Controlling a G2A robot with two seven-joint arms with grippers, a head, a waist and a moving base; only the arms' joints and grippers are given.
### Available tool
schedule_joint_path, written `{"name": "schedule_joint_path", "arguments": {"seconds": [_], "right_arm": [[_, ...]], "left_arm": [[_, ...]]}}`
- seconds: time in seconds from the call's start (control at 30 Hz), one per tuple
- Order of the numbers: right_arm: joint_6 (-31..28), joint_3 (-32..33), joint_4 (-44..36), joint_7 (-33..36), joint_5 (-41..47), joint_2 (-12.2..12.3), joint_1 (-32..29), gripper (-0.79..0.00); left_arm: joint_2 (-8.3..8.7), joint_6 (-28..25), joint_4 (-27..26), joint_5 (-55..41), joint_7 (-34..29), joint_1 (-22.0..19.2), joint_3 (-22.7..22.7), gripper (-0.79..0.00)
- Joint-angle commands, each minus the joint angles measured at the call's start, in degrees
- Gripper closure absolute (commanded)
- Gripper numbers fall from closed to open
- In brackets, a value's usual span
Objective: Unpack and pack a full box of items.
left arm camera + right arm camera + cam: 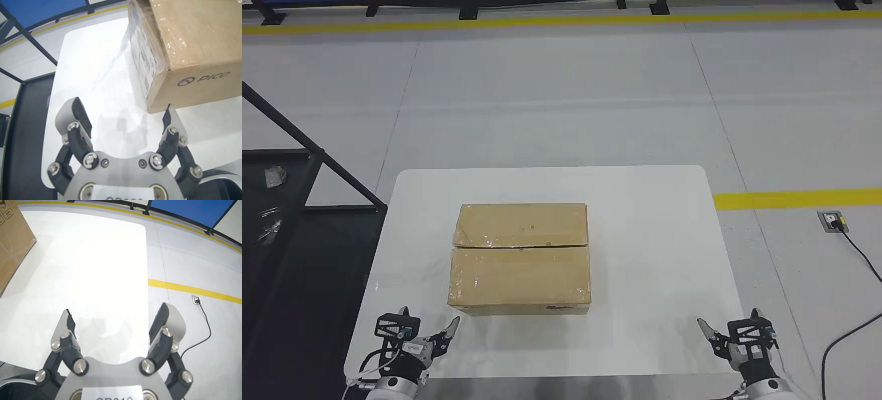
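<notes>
Top view: a closed brown cardboard box (521,258), seemingly taped shut, sits at the middle of the bench (662,260). The left claw (427,326) and right claw (730,322) hang at its near edge, both spread wide, gripping nothing.

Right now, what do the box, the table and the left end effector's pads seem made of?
Box: matte brown cardboard, glossy clear tape wrinkling over its top. Table: smooth white glossy sheet that mirrors the box; material unclear. Left end effector pads: black, ribbed, probably rubber, on silvery metal-looking fingers.
</notes>
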Motion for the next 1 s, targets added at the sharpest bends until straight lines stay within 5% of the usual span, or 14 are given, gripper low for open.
{"name": "schedule_joint_path", "arguments": {"seconds": [0.0,0.73,0.97], "right_arm": [[0.00,0.00,0.00,0.00,0.00,0.00,0.00,-0.785],[-0.39,-0.19,-0.21,1.42,0.59,-0.04,0.52,-0.785],[-9.55,-3.25,-2.67,6.26,3.85,-0.07,5.60,-0.785]], "left_arm": [[0.00,0.00,0.00,0.00,0.00,0.00,0.00,-0.784],[-0.08,-0.16,0.07,-1.03,1.09,-0.20,-0.12,-0.785],[-0.13,-2.86,-0.16,-6.58,5.24,-0.95,-3.92,-0.785]]}}
